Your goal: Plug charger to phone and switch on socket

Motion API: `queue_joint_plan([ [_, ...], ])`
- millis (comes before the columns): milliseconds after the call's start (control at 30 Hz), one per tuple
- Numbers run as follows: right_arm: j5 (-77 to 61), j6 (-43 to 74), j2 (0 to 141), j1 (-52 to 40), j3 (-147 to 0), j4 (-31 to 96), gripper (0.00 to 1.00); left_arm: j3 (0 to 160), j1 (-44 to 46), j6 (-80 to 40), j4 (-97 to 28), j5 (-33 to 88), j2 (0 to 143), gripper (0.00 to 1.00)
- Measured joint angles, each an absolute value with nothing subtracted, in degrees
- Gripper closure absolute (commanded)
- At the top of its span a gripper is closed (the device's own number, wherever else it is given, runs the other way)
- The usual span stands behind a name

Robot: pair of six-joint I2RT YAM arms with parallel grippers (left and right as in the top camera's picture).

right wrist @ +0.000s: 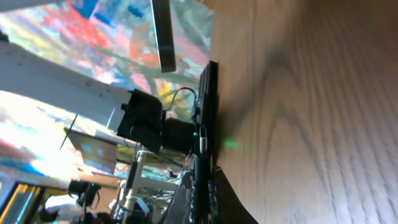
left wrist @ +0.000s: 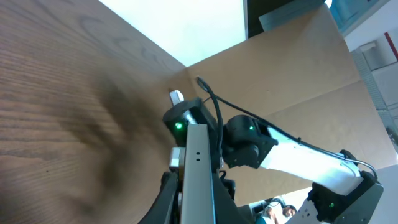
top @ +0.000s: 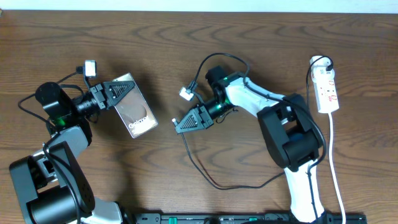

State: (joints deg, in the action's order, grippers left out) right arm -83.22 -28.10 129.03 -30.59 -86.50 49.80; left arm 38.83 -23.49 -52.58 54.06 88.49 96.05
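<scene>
The phone (top: 135, 114), a brownish-grey slab with white lettering, is held tilted above the table by my left gripper (top: 117, 94), which is shut on its upper end. In the left wrist view the phone (left wrist: 198, 177) shows edge-on between the fingers (left wrist: 198, 208). My right gripper (top: 182, 123) is shut on the charger's end, pointing left toward the phone with a gap between them. The thin black charger cable (top: 208, 177) trails down and right across the table. In the right wrist view the cable (right wrist: 200, 186) sits between the jaws (right wrist: 202, 199), and the phone (right wrist: 163, 37) is ahead. The white socket strip (top: 327, 87) lies far right.
The socket's white cord (top: 336, 162) runs down the right side of the wooden table (top: 186, 43). The right arm's white body (top: 292, 130) stands between the grippers and the socket. A small white wrist camera block (top: 185, 93) hangs near the right gripper.
</scene>
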Motion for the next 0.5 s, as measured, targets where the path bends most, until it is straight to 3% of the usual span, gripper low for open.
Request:
queue_joint_plan([
  [500,-86.4,-37.8,129.7,-36.2,-86.5,49.8,0.99,38.8,-23.5,-52.2,54.1,87.5,96.1,0.93],
])
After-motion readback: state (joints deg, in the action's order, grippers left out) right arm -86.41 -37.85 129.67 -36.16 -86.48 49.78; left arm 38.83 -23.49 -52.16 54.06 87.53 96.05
